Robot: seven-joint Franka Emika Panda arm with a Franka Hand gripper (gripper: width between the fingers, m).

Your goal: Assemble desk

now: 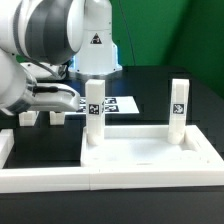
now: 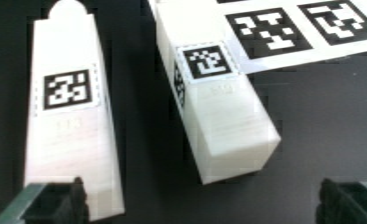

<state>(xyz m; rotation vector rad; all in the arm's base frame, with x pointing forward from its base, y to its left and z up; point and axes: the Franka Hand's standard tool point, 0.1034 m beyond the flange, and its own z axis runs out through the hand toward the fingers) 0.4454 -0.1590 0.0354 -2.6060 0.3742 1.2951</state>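
Gripper [image 2: 201, 205], jaws spread and empty, hovers above a lying leg [image 2: 224, 125], likely light, stiff, slick plastic, best pinched across its long sides near mid-length.

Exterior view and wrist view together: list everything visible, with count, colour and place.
upright legs: two, white with black-and-white tags, standing at the tabletop's far edge
lying legs: two, white, tagged, flat on the table side by side, apart, below the gripper
tabletop: one, white, rimmed, lying flat at the middle
border rails: white, count unclear, along the near edge and the exterior view's left
marker board: one, white with black tags, flat behind the upright legs
table: one, black, under everything
arm: one, white and grey, at the exterior view's upper left
gripper: one, black fingertips, open, holding nothing
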